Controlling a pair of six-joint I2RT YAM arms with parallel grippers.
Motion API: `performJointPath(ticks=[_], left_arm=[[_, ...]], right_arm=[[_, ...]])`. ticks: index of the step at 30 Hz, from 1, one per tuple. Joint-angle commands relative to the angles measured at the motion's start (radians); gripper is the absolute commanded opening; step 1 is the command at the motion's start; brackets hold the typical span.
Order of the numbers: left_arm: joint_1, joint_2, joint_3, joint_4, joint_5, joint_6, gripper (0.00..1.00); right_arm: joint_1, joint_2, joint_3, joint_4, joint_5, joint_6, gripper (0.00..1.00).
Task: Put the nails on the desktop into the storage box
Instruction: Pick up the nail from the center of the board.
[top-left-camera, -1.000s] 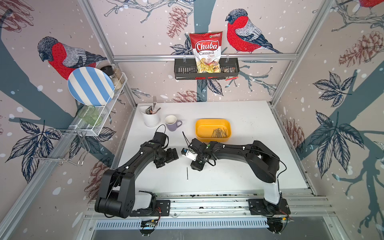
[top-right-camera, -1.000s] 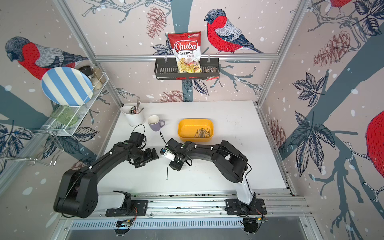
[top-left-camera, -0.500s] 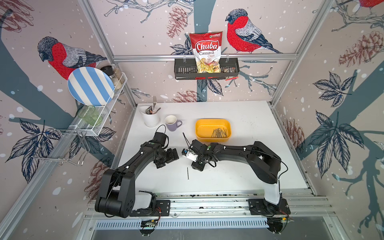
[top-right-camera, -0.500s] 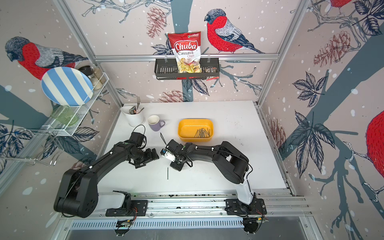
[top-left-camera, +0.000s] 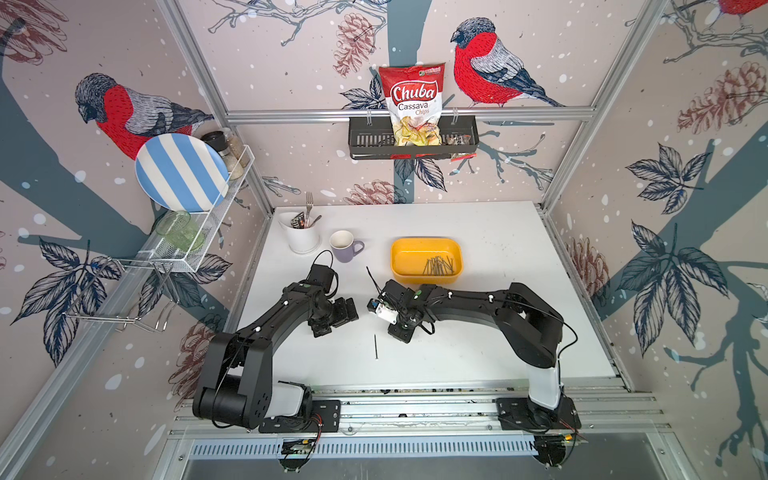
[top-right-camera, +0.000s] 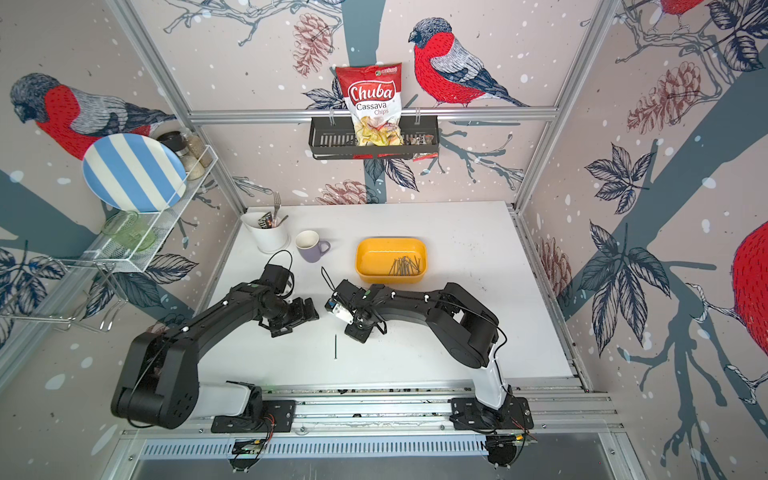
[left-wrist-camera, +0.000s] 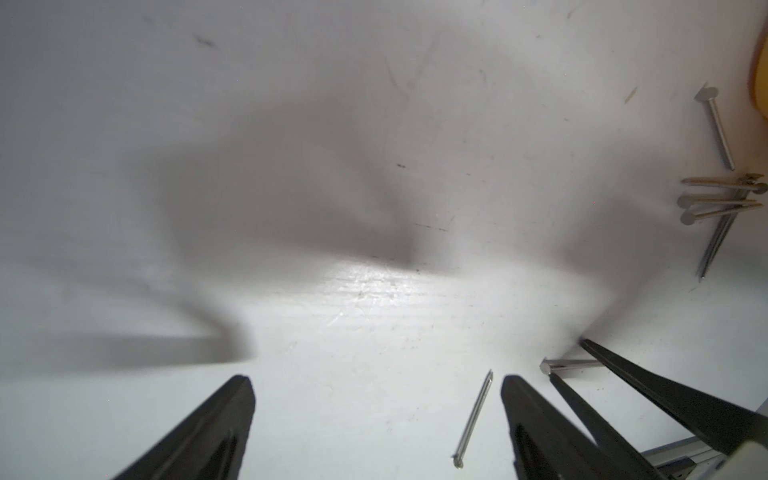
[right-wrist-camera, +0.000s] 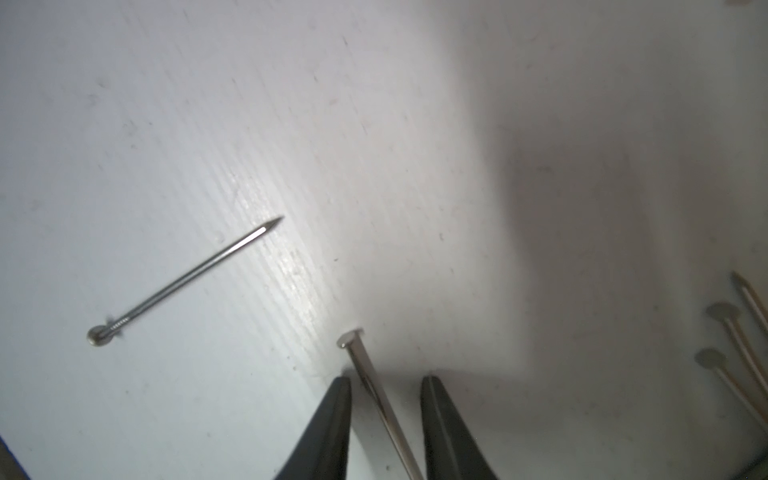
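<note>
The yellow storage box (top-left-camera: 426, 242) stands at the middle back of the white desktop (top-left-camera: 519, 324), with a heap of nails (top-left-camera: 438, 266) inside. My right gripper (right-wrist-camera: 386, 379) points down at the desktop in front of the box. Its fingers straddle one nail (right-wrist-camera: 358, 353) with a narrow gap on each side, so it is open. A loose nail (top-left-camera: 376, 347) lies nearer the front edge, also seen in the right wrist view (right-wrist-camera: 187, 276). My left gripper (left-wrist-camera: 376, 378) hangs wide open and empty beside that nail (left-wrist-camera: 476, 415). Several more nails (left-wrist-camera: 715, 203) lie near the box.
A purple mug (top-left-camera: 345, 245) and a white utensil holder (top-left-camera: 303, 235) stand at the back left. A black wall basket (top-left-camera: 365, 143) with a chips bag hangs on the back wall. A wire rack (top-left-camera: 199, 249) with a striped plate is on the left wall.
My right gripper's fingers have narrowed around the nail under them. The left arm has shifted slightly, and the other nails have not moved.
</note>
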Motion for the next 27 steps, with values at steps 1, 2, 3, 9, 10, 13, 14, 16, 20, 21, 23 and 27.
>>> performJointPath(ticks=[1, 2, 3, 9, 10, 13, 14, 16, 20, 21, 23, 27], left_arm=[[0.003, 0.001, 0.011, 0.0, -0.007, 0.019, 0.95], [0.003, 0.003, 0.012, -0.001, -0.007, 0.019, 0.95], [0.003, 0.006, 0.013, -0.002, -0.009, 0.021, 0.95], [0.005, 0.012, 0.022, 0.004, -0.002, 0.022, 0.95], [0.005, 0.014, 0.026, 0.005, 0.001, 0.022, 0.95], [0.005, 0.024, 0.04, 0.011, 0.012, 0.025, 0.95], [0.005, 0.025, 0.043, 0.016, 0.019, 0.026, 0.95], [0.005, 0.027, 0.049, 0.025, 0.033, 0.029, 0.95], [0.005, 0.032, 0.052, 0.044, 0.043, 0.027, 0.95], [0.005, 0.033, 0.052, 0.049, 0.045, 0.027, 0.95], [0.005, 0.036, 0.053, 0.058, 0.047, 0.025, 0.96], [0.004, 0.042, 0.051, 0.072, 0.045, 0.022, 0.96]], right_arm=[[0.003, 0.038, -0.018, -0.199, 0.003, 0.002, 0.19], [0.003, 0.041, -0.019, -0.197, 0.004, 0.0, 0.16], [0.004, 0.042, -0.019, -0.194, 0.004, 0.0, 0.14], [-0.001, 0.043, 0.001, -0.193, 0.022, 0.001, 0.0], [-0.006, 0.042, 0.006, -0.192, 0.021, 0.005, 0.0], [-0.037, 0.017, 0.026, -0.189, 0.011, 0.03, 0.0], [-0.052, 0.005, 0.034, -0.189, 0.001, 0.038, 0.0], [-0.09, -0.037, 0.049, -0.176, -0.018, 0.054, 0.0], [-0.161, -0.114, 0.083, -0.155, -0.064, 0.093, 0.0], [-0.175, -0.132, 0.093, -0.153, -0.073, 0.101, 0.0], [-0.201, -0.159, 0.117, -0.155, -0.093, 0.119, 0.0], [-0.271, -0.21, 0.175, -0.142, -0.125, 0.18, 0.0]])
